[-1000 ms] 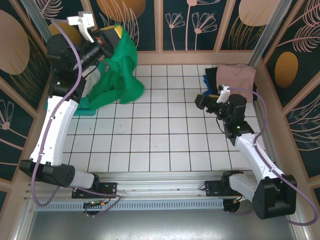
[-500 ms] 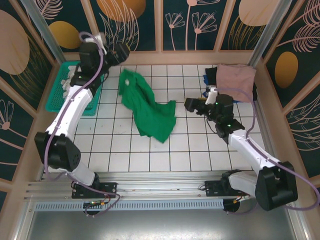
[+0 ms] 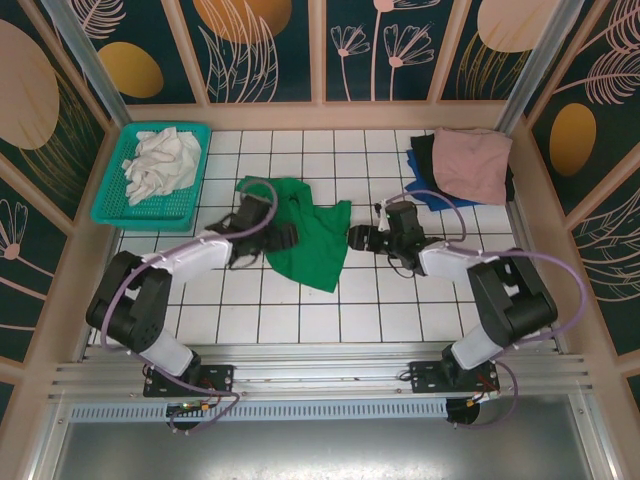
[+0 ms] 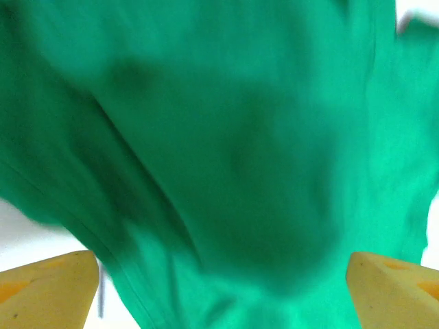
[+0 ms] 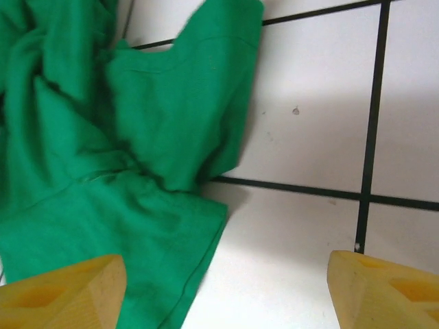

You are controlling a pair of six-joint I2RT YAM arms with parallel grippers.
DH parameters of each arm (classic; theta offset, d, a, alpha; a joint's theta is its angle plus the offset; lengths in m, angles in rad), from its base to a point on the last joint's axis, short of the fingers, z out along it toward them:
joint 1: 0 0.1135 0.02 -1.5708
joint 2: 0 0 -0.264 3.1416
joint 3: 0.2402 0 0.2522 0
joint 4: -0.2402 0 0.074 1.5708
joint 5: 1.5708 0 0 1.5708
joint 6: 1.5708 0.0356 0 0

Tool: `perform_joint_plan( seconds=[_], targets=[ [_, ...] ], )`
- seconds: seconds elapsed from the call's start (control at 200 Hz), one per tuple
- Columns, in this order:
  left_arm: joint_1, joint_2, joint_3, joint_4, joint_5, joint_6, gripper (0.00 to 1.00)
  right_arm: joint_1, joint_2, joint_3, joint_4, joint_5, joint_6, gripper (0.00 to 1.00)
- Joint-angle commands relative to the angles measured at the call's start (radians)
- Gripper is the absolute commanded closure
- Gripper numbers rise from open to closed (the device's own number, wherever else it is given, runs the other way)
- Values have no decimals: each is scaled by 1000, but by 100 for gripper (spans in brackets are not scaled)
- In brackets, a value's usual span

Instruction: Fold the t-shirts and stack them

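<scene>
The bright green t-shirt [image 3: 310, 240] lies crumpled and unfolded on the white tiled table [image 3: 300, 310], near the middle. My left gripper [image 3: 281, 237] is low at the shirt's left side. In the left wrist view it [image 4: 219, 298] is open, its yellow fingertips [image 4: 48, 288] wide apart, with green cloth [image 4: 226, 151] blurred across the gap. My right gripper [image 3: 357, 238] is low at the shirt's right edge, open. In the right wrist view the hem [image 5: 199, 267] lies by its left fingertip [image 5: 62, 295]. Folded shirts are stacked at the back right: pink [image 3: 470, 160] on top, then black [image 3: 423, 150] and blue [image 3: 428, 196].
A teal mesh basket [image 3: 115, 210] holding white cloth [image 3: 160, 160] stands at the back left. Wooden-framed walls close in the table on three sides. Bare tiles lie in front of the green shirt.
The left arm swung the green shirt from high over the basket down onto the table's middle. Both arms have dropped low, one to each side of the shirt.
</scene>
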Motion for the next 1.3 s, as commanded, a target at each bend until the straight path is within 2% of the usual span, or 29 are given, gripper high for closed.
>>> perform_joint_plan(
  seconds=[0.0,0.135,0.175,0.25,0.32,0.4,0.465,0.535,0.621,0.706,0.821,0.921,1.086,1.241,1.291],
  targets=[
    [-61,37,-33,98,19,-71,8,7,107,108,96,-45,38,27],
    [-76,73,-65,129,16,-89,14,18,245,221,114,-64,57,33],
    [-76,70,-67,129,4,-83,20,22,271,235,125,-58,63,33],
    [-76,80,-50,122,-5,-64,40,22,315,256,139,-45,79,39],
    [-76,95,-23,110,5,-46,61,22,352,290,112,-31,88,49],
    [-73,81,7,87,3,-17,83,22,345,305,76,-10,90,73],
    [-65,31,35,42,-26,13,100,18,292,293,47,38,85,87],
    [-36,-51,63,-14,-62,44,100,6,207,284,-27,112,70,100],
    [25,-171,104,-95,-89,84,100,-11,72,280,-135,201,39,100],
    [72,-281,187,-196,-186,129,100,-23,-76,297,-266,310,-6,100],
    [85,-363,327,-315,-350,187,100,-33,-259,358,-417,442,-73,100],
    [86,-379,434,-352,-447,229,100,-51,-344,442,-501,461,-139,100],
    [95,-307,542,-315,-517,286,100,-86,-327,523,-506,468,-207,100],
    [112,-178,555,-282,-455,289,100,-157,-168,546,-397,369,-219,100],
    [119,-127,542,-284,-433,280,100,-177,-78,570,-382,322,-220,87]
  ],
)
